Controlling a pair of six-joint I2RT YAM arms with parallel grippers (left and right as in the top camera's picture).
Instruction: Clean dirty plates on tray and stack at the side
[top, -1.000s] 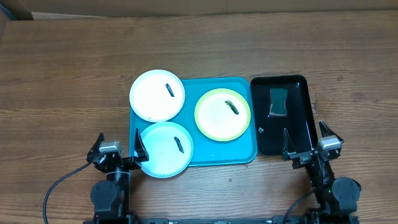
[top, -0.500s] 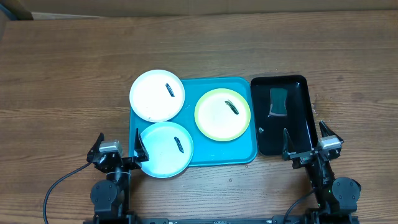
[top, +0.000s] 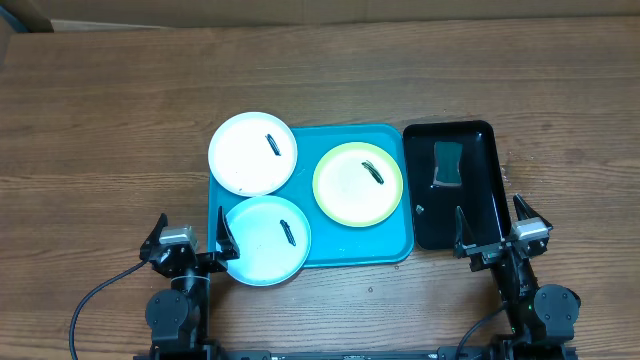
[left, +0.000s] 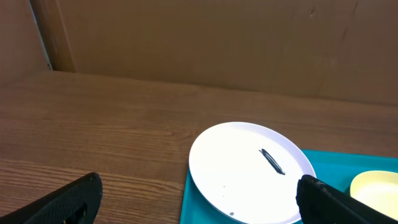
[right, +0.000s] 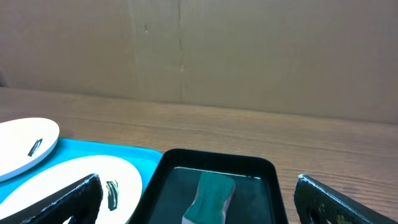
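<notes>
- In my judgement the task is not yet begun. The white plate (top: 252, 152), the pale blue plate (top: 266, 240) and the yellow-green plate (top: 357, 184) each carry a dark smear, and none is stacked at the side.
- The left gripper (top: 190, 230), at the lower left of the overhead frame, has its fingers wide apart and holds nothing.
- The tray (top: 360, 250), in the middle of the frame, holds all three. The white plate lies on its upper left corner and hangs over the rim. The pale blue plate lies below it, over the lower left corner, also hanging out. The yellow-green plate lies fully inside, at the right.
- The black tray (top: 480, 160), just beside the tray on the right, contains a green sponge (top: 447, 163) in its upper part.
- The right gripper (top: 490, 215), at the lower right, is also spread apart and empty, over the lower end of the black tray.
- What is left, I think: take the sponge, wipe each one, then stack them.
</notes>
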